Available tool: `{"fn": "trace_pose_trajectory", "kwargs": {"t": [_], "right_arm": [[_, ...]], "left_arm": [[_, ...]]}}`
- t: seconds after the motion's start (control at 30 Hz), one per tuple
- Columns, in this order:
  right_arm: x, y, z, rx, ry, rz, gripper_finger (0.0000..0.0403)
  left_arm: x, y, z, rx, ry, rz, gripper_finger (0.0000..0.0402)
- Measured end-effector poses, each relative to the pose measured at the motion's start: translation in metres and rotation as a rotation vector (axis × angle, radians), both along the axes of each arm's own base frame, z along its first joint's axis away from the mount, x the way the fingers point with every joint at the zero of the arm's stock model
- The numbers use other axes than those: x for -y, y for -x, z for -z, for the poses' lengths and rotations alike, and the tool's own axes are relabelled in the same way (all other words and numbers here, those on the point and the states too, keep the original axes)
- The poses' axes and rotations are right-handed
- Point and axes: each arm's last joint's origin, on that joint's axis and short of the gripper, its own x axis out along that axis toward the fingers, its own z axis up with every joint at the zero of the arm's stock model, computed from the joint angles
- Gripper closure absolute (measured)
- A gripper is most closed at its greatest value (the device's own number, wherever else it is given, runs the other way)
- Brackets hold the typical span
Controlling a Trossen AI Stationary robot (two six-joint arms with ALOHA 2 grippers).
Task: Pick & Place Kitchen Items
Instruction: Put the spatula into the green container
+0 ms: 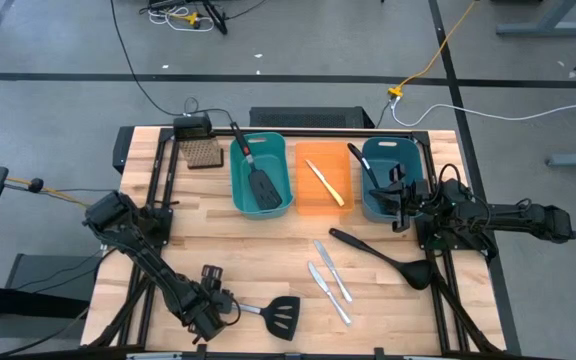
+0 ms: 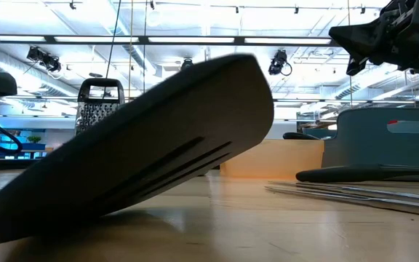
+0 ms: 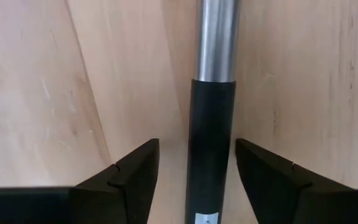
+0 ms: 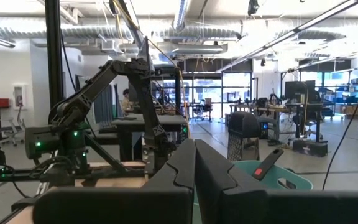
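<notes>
While the sorting is partly done, the table is showing this:
Already binned: one spatula (image 1: 259, 176) is lying in the left teal bin (image 1: 240, 178), the yellow-handled knife (image 1: 326, 183) in the orange bin (image 1: 320, 205), and a ladle (image 1: 360, 163) in the right teal bin (image 1: 373, 205).
Still out: the second spatula (image 1: 276, 315) is lying at the near edge, two silver knives (image 1: 330, 280) and the second ladle (image 1: 388, 258) are lying mid-table, right of centre.
Left gripper (image 1: 215, 308): it is straddling the near spatula's handle (image 3: 209, 149), fingers apart and not yet clamping.
Right gripper (image 1: 400, 205): it is hanging over the right teal bin, fingers together, holding nothing.
Surroundings: a box grater is sitting at the back left, well clear.
Obstruction: nothing is appearing to block the lift towards the bins.
</notes>
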Motion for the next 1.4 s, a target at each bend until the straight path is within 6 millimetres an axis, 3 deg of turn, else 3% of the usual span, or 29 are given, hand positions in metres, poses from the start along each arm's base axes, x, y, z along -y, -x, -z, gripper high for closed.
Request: {"fn": "trace_pose_trajectory", "kwargs": {"t": [0.1,0.27,0.6,0.87,1.07,1.4], "right_arm": [[0.000,0.000,0.000,0.000,-0.004,-0.001,0.0397],[0.000,0.000,0.000,0.000,-0.005,-0.001,0.0397],[0.000,0.000,0.000,0.000,-0.006,-0.002,0.0397],[0.000,0.000,0.000,0.000,-0.007,-0.002,0.0397],[0.000,0.000,0.000,0.000,-0.007,-0.003,0.0397],[0.000,0.000,0.000,0.000,-0.007,-0.002,0.0397]], "left_arm": [[0.001,0.000,0.001,-0.017,0.020,0.002,0.0218],[0.002,0.001,0.001,-0.035,0.034,0.021,0.0314],[-0.004,0.005,-0.010,-0.009,0.010,0.087,0.0318],[-0.014,0.011,-0.039,0.097,-0.044,0.072,0.0318],[-0.030,0.021,-0.071,0.159,-0.145,0.066,0.0318],[-0.070,0.023,-0.176,0.338,-0.638,0.103,0.0318]]}}
